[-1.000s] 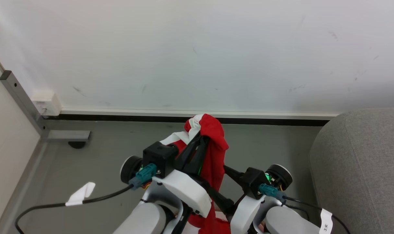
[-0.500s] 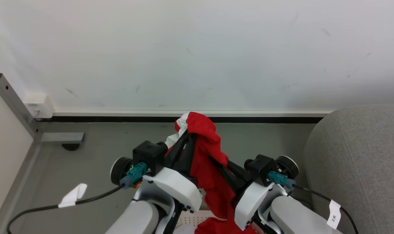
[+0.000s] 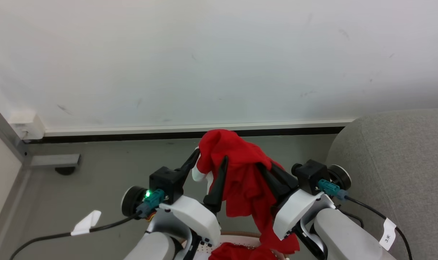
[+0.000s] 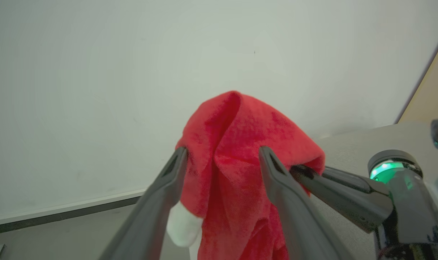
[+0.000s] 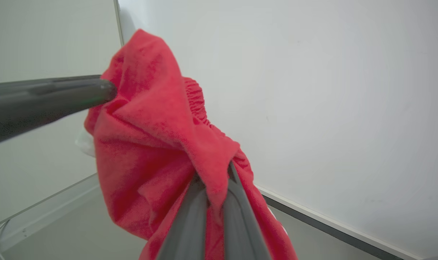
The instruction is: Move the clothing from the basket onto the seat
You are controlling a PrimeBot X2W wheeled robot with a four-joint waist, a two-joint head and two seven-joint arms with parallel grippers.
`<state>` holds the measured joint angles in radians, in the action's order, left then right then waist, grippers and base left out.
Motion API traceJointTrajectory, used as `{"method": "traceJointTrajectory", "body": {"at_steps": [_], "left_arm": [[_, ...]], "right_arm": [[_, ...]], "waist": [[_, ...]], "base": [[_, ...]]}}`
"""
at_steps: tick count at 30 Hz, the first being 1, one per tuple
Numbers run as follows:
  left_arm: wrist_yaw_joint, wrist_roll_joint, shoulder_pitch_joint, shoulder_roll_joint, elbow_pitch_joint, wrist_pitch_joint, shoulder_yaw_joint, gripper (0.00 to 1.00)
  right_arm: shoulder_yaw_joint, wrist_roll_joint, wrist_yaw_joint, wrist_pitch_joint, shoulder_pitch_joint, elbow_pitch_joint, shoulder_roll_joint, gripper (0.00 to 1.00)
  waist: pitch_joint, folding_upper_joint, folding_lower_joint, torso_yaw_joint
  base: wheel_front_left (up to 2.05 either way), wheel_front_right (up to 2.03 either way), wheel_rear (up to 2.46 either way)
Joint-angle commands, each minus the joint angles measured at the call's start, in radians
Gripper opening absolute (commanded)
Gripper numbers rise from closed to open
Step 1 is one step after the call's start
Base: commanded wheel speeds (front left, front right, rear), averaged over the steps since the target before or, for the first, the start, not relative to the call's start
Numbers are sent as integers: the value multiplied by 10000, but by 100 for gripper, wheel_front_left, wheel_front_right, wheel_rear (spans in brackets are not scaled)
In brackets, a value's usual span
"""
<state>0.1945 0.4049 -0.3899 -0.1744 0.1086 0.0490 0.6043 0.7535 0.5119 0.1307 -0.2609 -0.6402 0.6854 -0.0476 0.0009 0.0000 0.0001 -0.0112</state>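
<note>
Head view basket (image 3: 240, 233), seat (image 3: 396, 162), right wrist view clothing (image 5: 150, 151) pinched

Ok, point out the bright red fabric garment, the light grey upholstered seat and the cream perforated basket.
Bright red fabric garment (image 3: 240, 173): head view, raised bunched fold.
Light grey upholstered seat (image 3: 403, 162): head view, rounded top surface.
Cream perforated basket (image 3: 240, 234): head view, brown rim at the bottom edge.

The head camera looks down from above and behind the clothing (image 3: 240, 169), facing the wall (image 3: 219, 54); the seat (image 3: 396, 162) lies right of the clothing. The left wrist camera sits close under the clothing, looking up past it at the wall. The right wrist camera is equally close, from the clothing's right. All three share the clothing and the wall.
</note>
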Motion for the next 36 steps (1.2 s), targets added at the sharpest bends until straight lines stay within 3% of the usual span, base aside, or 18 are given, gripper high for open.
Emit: {"method": "traceJointTrajectory", "body": {"at_steps": [1, 10, 27, 36], "left_arm": [[-25, 142, 128, -88, 36, 48, 18, 100], [-48, 205, 313, -139, 35, 29, 138, 100], [-8, 271, 616, -98, -7, 209, 349, 100], [2, 107, 327, -145, -158, 70, 495, 100]], "right_arm": [[-204, -105, 1, -29, 181, -16, -31, 0], [-1241, -358, 1, -29, 388, -230, -456, 0], [-2425, -852, 1, -28, 1212, -1222, -1350, 0], [-2850, -1023, 1, -28, 1323, -1686, -1599, 0]], "waist": [[-18, 0, -1, -81], [-13, 0, -1, -777], [192, 0, -1, -3170], [644, 0, -1, -3485]], "base": [[0, 0, 0], [0, 0, 0], [0, 0, 0], [0, 0, 0]]}}
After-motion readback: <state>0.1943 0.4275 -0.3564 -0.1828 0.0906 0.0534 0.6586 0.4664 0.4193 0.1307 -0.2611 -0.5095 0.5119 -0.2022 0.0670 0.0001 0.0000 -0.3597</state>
